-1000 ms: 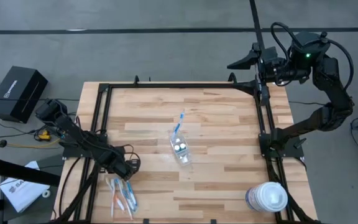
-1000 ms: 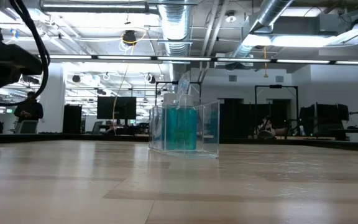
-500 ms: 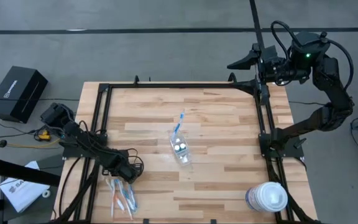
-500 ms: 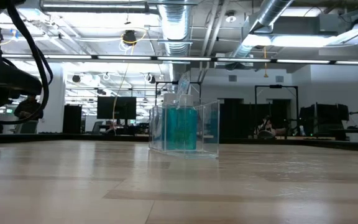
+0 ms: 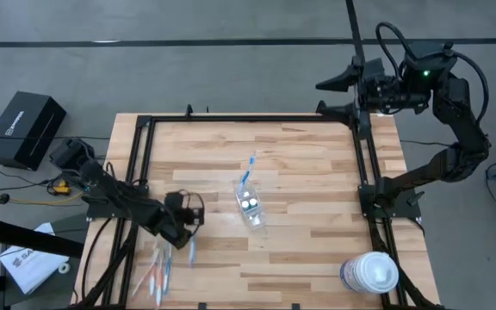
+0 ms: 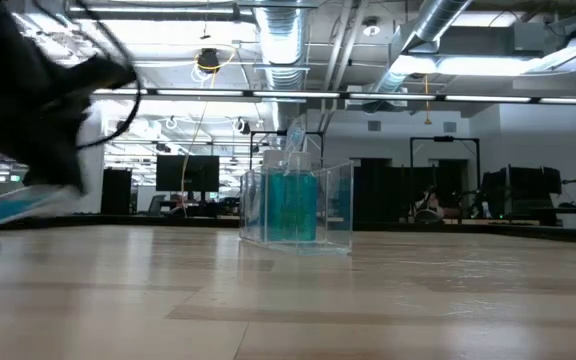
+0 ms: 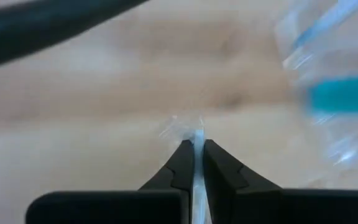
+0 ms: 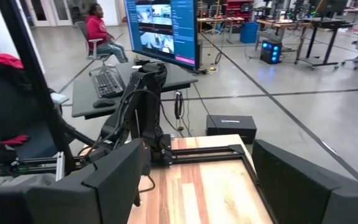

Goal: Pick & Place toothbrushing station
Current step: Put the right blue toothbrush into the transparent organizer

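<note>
A clear plastic cup [image 5: 250, 207] holding teal tubes stands at the table's middle, and a blue toothbrush [image 5: 248, 172] sticks out of it toward the far edge. The low view shows the same cup [image 6: 296, 205] upright. More toothbrushes [image 5: 158, 275] lie flat at the near left. My left gripper [image 5: 188, 232] is just right of that pile, shut on a blue-and-white toothbrush [image 5: 190, 250]. My right gripper [image 5: 338, 95] hangs open and high over the far right corner, nothing between its fingers [image 8: 114, 180]. My left gripper pinches the slim toothbrush [image 7: 198, 144] between its two fingers, which slant down from the table's left. The brush shows as a thin blue-white strip in the gap between the fingers. In the low view it is a blurred, tilted streak [image 6: 8, 205] above the tabletop. Which part is held I cannot tell.
A big round white-lidded tub [image 5: 370, 274] stands at the near right corner. A black metal frame [image 5: 248, 120] runs along the table's far and side edges. Bare wood lies between the cup and the tub. A seated person [image 8: 98, 28] shows far off in the room.
My left gripper has shut on one toothbrush from the pile, turned about its wrist and swung toward the table's right. The brush has come up off the table with it.
</note>
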Controlling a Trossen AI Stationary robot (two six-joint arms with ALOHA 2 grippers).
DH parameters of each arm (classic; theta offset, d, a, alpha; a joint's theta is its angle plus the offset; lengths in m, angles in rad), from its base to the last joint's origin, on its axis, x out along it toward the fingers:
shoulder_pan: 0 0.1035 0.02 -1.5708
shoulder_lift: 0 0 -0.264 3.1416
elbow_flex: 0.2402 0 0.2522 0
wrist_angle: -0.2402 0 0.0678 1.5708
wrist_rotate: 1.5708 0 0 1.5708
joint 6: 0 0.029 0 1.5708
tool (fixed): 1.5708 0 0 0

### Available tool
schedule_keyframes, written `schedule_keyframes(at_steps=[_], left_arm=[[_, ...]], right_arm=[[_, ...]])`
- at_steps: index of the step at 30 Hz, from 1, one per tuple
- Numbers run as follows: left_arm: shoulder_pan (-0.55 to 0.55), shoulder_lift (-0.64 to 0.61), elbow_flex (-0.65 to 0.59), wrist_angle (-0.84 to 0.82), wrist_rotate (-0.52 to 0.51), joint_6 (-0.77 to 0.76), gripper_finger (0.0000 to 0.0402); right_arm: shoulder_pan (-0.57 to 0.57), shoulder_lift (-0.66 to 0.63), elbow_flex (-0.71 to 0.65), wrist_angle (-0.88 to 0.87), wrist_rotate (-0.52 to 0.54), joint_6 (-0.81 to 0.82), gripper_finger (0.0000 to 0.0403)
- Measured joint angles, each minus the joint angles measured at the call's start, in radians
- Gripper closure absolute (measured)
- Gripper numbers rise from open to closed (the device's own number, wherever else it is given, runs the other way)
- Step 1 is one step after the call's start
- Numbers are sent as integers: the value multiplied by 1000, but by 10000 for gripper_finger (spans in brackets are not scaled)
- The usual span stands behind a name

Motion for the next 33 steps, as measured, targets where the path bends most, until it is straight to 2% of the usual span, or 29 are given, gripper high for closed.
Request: schedule_keyframes(at_steps=[4, 6, 9, 12, 19, 22, 26, 33], left_arm=[[50, -87, 0, 19, -217, 96, 394], [75, -132, 0, 63, -313, 193, 394], [112, -205, 1, 171, -442, 382, 394], [154, -260, 1, 338, -532, 642, 394], [277, -242, 3, 863, -540, 1342, 394], [334, -198, 3, 1062, -482, 1538, 395], [406, -115, 3, 1216, -358, 1625, 395], [464, 30, 2, 1324, -273, 1633, 395]], right_arm=[[-20, 0, 0, 9, 0, 0, 113], [-26, 0, 0, 15, 0, 0, 113], [-28, 0, 0, 26, 0, 0, 113], [-27, 0, 0, 31, 0, 0, 113], [-27, 0, 0, 43, -1, 0, 113], [-27, 0, 0, 43, -1, 0, 113], [-27, 0, 0, 43, -1, 3, 113], [-27, 1, 0, 40, -1, 11, 113]])
